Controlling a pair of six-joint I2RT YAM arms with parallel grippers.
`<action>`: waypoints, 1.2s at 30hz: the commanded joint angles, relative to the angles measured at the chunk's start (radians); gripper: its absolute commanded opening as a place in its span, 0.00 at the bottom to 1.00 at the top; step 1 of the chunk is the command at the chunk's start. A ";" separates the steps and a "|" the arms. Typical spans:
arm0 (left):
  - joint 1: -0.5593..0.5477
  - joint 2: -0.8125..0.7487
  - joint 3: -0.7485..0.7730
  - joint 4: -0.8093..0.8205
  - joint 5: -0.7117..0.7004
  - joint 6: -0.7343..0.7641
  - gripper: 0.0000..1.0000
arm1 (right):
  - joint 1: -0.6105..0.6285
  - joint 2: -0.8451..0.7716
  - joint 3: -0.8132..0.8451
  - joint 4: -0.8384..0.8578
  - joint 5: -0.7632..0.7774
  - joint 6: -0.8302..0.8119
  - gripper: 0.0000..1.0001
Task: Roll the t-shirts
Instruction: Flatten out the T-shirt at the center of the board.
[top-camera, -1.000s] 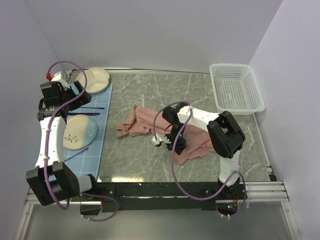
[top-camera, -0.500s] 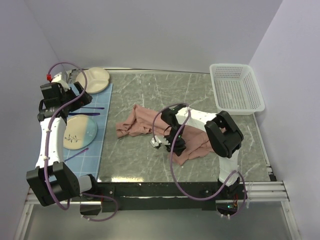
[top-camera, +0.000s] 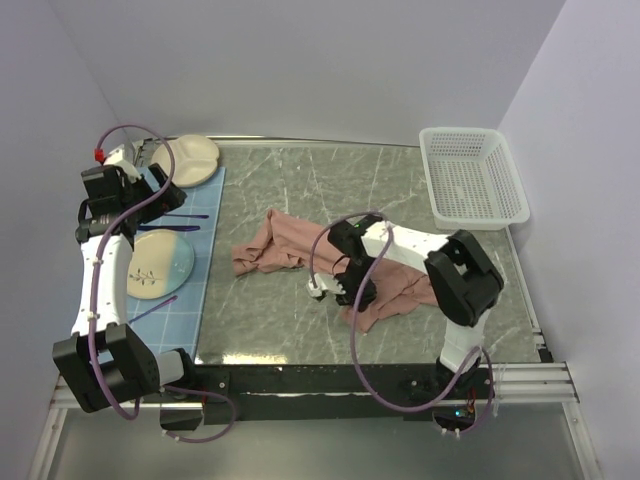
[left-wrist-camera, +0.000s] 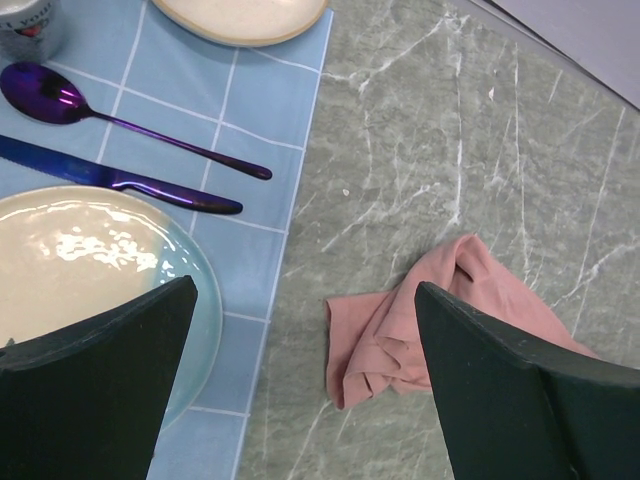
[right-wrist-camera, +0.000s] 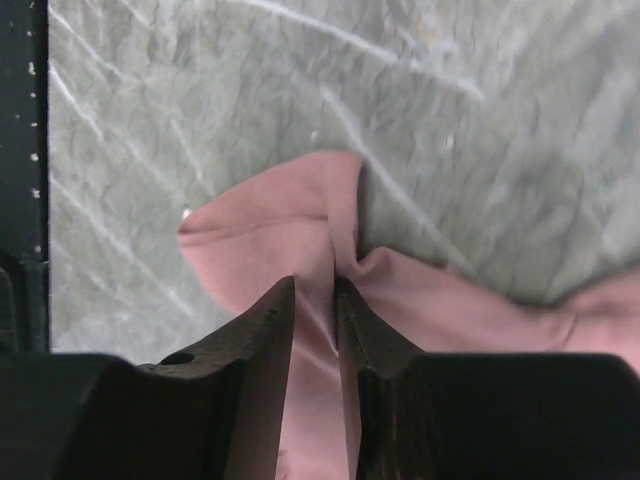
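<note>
My right pincer (right-wrist-camera: 315, 288) clamps a fold of the t-shirt (top-camera: 287, 240), its length running toward the placemat (top-camera: 205, 270), where my left pincer (left-wrist-camera: 305, 290) gapes empty.

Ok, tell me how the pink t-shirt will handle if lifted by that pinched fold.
Probably floppy: the t-shirt lies crumpled in soft folds, so it should drape, not hold shape. Likely light: the cloth looks thin. The right hand pinches only one fold, so it may slip.

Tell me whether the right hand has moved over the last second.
Yes. The right hand, pinching the t-shirt, has shifted toward the black front rail, away from the white basket.
</note>
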 joint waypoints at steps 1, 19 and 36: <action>0.006 -0.014 -0.014 0.057 0.041 -0.028 0.98 | -0.007 -0.159 -0.037 0.055 0.039 0.076 0.26; 0.001 -0.020 -0.053 0.083 0.088 -0.056 0.98 | -0.001 -0.155 -0.037 0.075 -0.039 0.144 0.38; 0.003 -0.047 -0.066 0.078 0.065 -0.037 0.98 | 0.045 -0.006 0.040 0.007 -0.037 0.027 0.44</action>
